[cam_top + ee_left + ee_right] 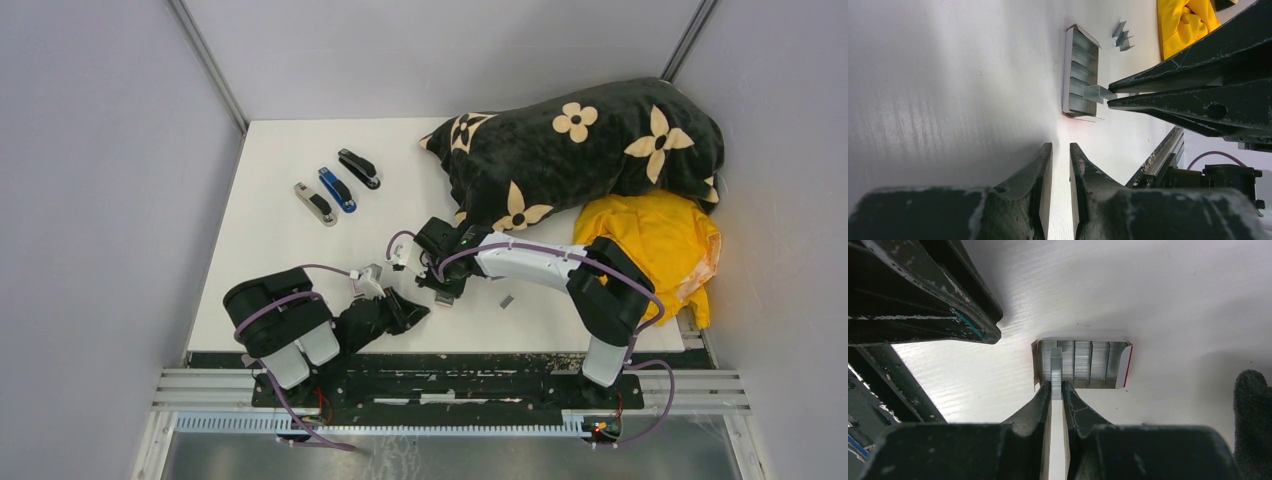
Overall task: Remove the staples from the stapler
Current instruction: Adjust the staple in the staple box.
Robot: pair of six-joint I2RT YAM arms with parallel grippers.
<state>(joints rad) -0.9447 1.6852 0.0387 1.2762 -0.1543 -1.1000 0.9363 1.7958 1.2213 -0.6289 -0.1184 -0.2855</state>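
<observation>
Staple strip (1056,371) pinched tight in right gripper (1057,390), far end poking into small white-and-red box (1126,365) next to other strips stacked inside. So you're mid pick-up I'd say, not done yet. Few loose staples (1121,37) on bench (948,75) just past box. Left gripper (1061,150) near box, jaws nearly together with slim gap, holding nothing. Three staplers (338,190) close together at far left. Can't tell whether any hold staples.
</observation>
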